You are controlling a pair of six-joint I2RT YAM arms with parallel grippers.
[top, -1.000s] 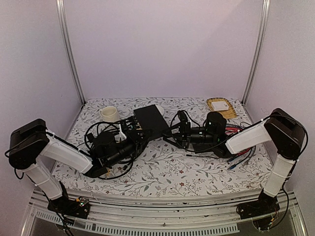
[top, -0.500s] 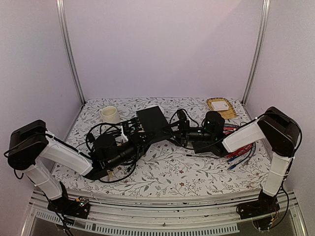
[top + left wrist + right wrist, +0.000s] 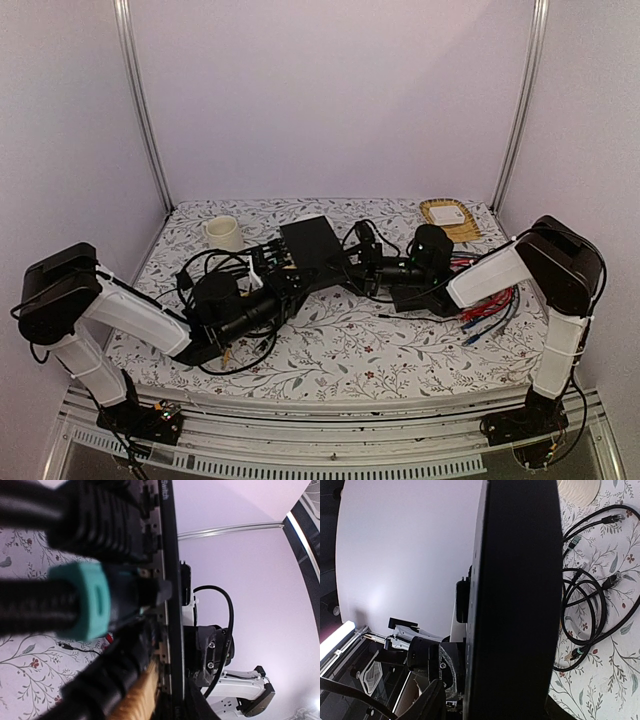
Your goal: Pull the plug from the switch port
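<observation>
Straddles the switch (image 3: 312, 243) at its right-hand end with the right gripper (image 3: 353, 262), fingers part open about its flat faces. Seen from the right wrist as a black slab edge-on, filling the middle of the view. Meets the opposite, port-bearing edge with the left gripper (image 3: 273, 272). Cannot tell there between fingers apart and fingers pinched on something, for the blur close to the lens in the left wrist view. Shows, in that same view, a plug (image 3: 92, 602) with a teal boot straight ahead, seated in a port of the switch. Just beside it on one side, a black ribbed plug (image 3: 100, 515); on the other, a dark cable (image 3: 100, 690) with a tan tip, both at the same row of ports. Has the switch between the two grippers, toward the back of the table (image 3: 340, 360), set at a slant. Farther out: loops of black cables (image 3: 205, 270) by the left arm, red and blue cables (image 3: 490, 318) under the right arm, a cream cup (image 3: 222, 232) at back left, a tan dish (image 3: 445, 213) at back right.
</observation>
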